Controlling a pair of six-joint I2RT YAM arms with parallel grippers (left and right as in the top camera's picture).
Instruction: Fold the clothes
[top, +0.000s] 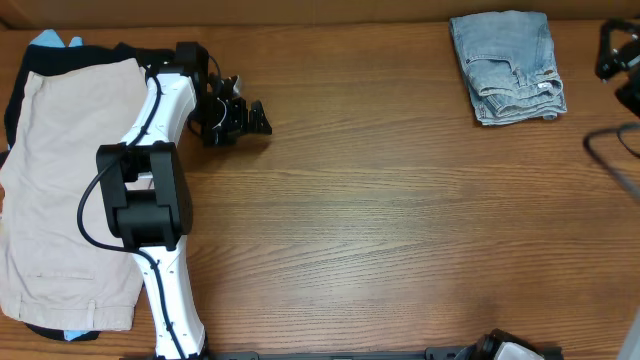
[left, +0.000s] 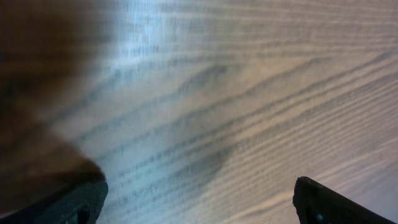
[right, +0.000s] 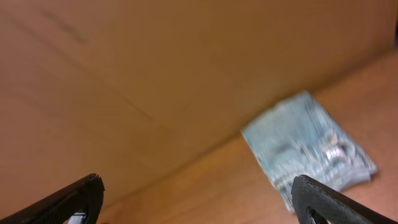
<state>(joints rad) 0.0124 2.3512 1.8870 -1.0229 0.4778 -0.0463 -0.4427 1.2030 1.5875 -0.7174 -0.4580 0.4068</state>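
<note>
The light-blue denim shorts (top: 508, 68) lie folded into a compact bundle at the far right of the table. They also show in the right wrist view (right: 308, 149), blurred, in front of a brown wall. My right gripper (right: 196, 186) is open and empty; in the overhead view only part of it shows at the right edge (top: 618, 50). My left gripper (top: 245, 118) is open and empty over bare wood at the far left, far from the shorts. The left wrist view shows only its fingertips (left: 199, 186) above wood grain.
A large beige garment (top: 60, 190) lies spread at the left edge over a black garment (top: 60, 55), with a bit of light-blue cloth (top: 50, 40) at the top. The left arm (top: 150, 200) crosses beside the beige garment. A dark cable (top: 610, 155) loops at the right edge.
</note>
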